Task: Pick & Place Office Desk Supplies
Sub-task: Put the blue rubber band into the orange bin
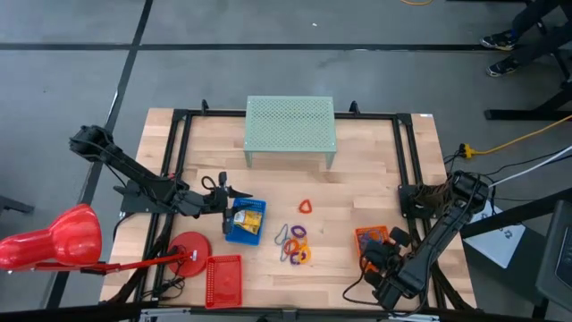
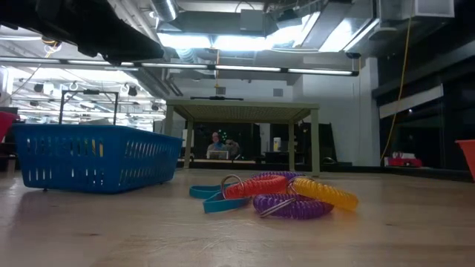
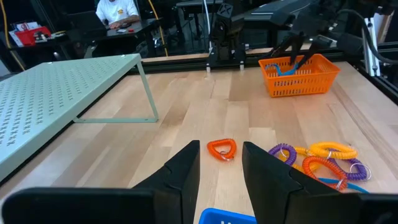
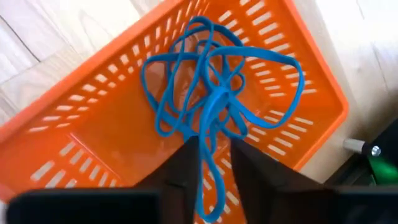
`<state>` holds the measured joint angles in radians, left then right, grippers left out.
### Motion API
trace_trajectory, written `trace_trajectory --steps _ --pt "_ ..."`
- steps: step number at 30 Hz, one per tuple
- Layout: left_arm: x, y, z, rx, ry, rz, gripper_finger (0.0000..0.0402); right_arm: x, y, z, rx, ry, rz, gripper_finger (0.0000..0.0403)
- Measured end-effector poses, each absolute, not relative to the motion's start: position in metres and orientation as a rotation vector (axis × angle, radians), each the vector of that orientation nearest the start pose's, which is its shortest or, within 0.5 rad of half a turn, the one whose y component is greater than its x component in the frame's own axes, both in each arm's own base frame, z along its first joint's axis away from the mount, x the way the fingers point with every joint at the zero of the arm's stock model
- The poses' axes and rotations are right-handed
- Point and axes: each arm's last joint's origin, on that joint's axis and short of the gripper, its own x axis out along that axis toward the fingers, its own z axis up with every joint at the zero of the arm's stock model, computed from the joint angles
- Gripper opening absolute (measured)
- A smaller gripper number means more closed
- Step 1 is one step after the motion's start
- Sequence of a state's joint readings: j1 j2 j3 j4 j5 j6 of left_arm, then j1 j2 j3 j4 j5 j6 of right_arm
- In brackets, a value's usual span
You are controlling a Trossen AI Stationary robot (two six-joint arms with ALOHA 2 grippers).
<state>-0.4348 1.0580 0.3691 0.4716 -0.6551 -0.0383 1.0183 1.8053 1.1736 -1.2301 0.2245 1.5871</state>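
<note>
A: Where are the blue loops (image 4: pixel 214 93), and how are they held?

B: They are seen hanging over the orange tray (image 4: pixel 93 124), a strand pinched between the narrowly parted fingers of the right hand (image 4: pixel 214 165). The left hand (image 3: pixel 221 165) is held open and empty above the table (image 3: pixel 205 106), near the blue tray (image 1: pixel 243 234).

A: How should they be handled?

B: Probably light, limp and prone to tangling; a bunched strand is best gripped.

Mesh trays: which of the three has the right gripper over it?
The orange mesh tray by the table's right side; the right gripper hangs above it with blue rubber bands between its fingers.
</note>
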Motion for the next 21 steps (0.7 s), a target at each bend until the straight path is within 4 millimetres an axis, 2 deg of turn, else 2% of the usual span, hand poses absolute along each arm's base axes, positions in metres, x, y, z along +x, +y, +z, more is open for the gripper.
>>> trace_trajectory --steps 6,10,15,21 --pt "0.195 -0.071 0.205 0.074 0.181 0.221 0.0118 0.159 0.241 0.175 0.136 1.319 -0.665 0.0181" --pt "0.195 -0.071 0.205 0.075 0.176 0.219 0.0118 0.166 0.244 0.182 0.129 1.262 -0.638 0.0220" --pt "0.195 -0.072 0.207 0.073 0.161 0.185 0.0118 0.172 0.246 0.193 0.132 1.235 -0.636 0.0240" --pt "0.195 -0.072 0.207 0.076 0.165 0.173 0.0118 0.170 0.245 0.195 0.156 1.256 -0.680 0.0242"
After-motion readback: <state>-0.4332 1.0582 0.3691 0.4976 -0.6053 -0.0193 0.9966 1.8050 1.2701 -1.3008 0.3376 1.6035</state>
